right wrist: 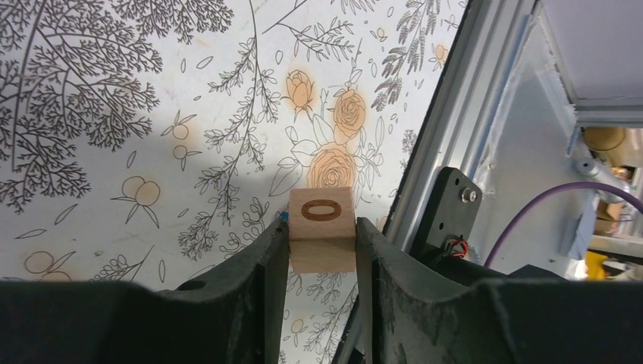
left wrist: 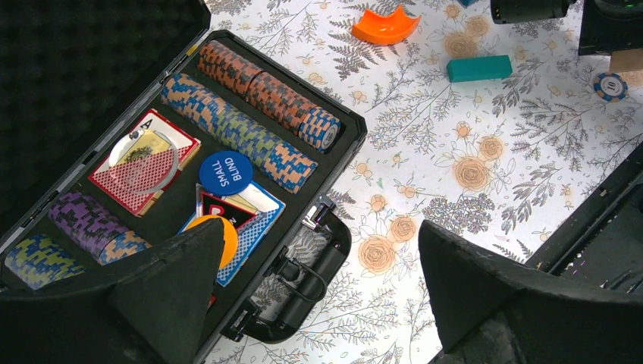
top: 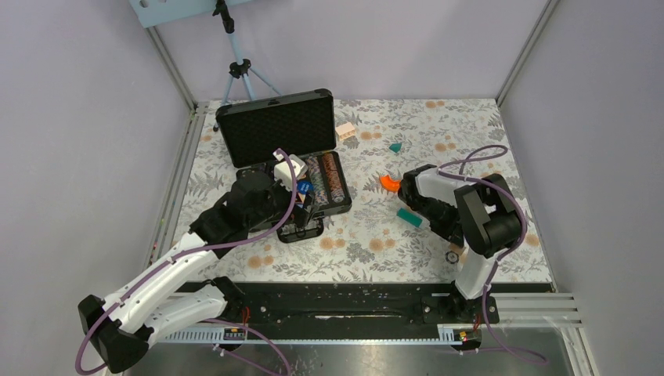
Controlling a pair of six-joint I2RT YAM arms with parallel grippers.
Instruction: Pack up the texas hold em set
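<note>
Careful, your left gripper gapes wide over the front edge of the open briefcase, your right gripper pinches a wooden cube well right of it, and a low swing could scatter the chip rows.

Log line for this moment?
left hand open above case | right hand shut on wooden block | case open, chip rows inside | loose chip on table

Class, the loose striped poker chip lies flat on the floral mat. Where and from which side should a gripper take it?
The poker chip is probably best pinched across its rim, from straight above: lying flat, it offers only its thin round edge.
</note>
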